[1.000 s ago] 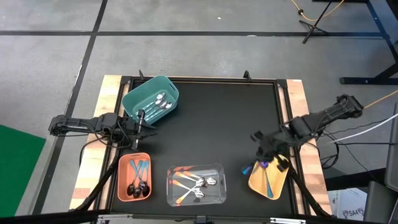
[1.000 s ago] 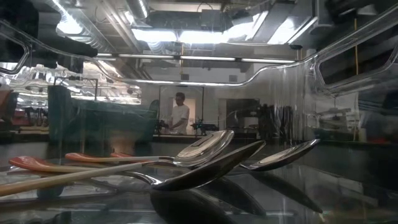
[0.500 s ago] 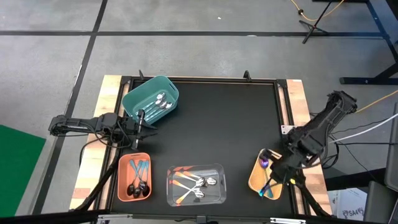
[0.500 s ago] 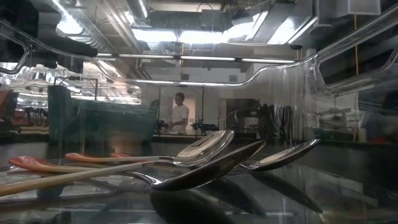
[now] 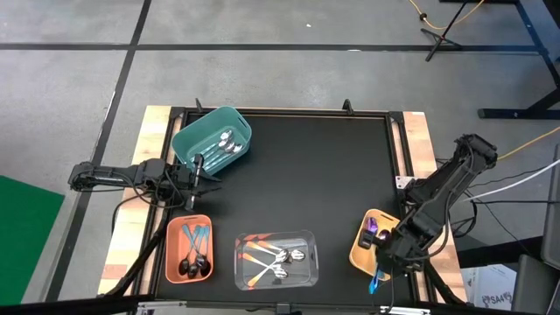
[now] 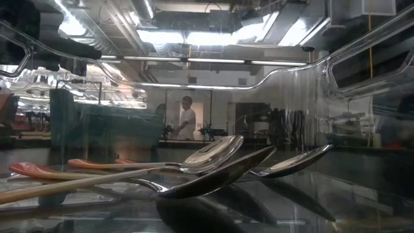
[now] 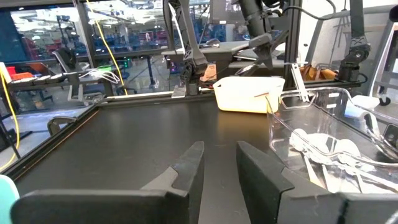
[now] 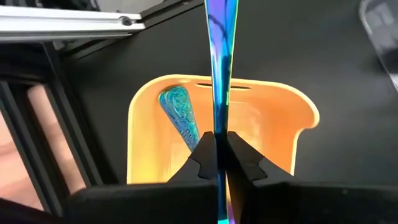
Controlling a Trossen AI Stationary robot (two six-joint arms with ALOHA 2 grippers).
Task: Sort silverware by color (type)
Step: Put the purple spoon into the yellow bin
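Note:
My right gripper (image 5: 388,254) hangs over the near end of the yellow bin (image 5: 357,252), shut on a spoon with a teal handle (image 5: 374,282). In the right wrist view that handle (image 8: 220,74) shows edge-on above the bin (image 8: 143,106), where another teal handle (image 8: 179,118) lies. A purple bowl (image 5: 370,230) shows at the bin's far end. My left gripper (image 5: 194,171) waits open beside the teal bin (image 5: 188,140), which holds silver spoons (image 5: 226,144). Black-bowled spoons (image 5: 194,252) lie in the salmon bin, orange-handled ones (image 5: 273,255) in the clear bin. My right gripper pinches the spoon's thin teal handle (image 8: 220,115) between its two fingertips (image 8: 203,149), coming from above and pointing down into the yellow bin. The handle stands edge-on between the fingers. Its teal end juts past the bin's near rim.
Four bins stand on the black mat: teal at far left, salmon (image 5: 175,236) and clear (image 5: 308,236) along the near edge, yellow at near right. The mat's middle (image 5: 306,175) is bare. The low view looks through the clear bin at silver spoons (image 6: 213,168); a person (image 6: 187,120) stands far behind.
My right gripper has moved toward the table's near edge along the yellow bin, staying shut on the spoon. The spoon has turned a little: its teal handle pointed toward the table's near left, and now it points toward the near edge, past the bin's rim.

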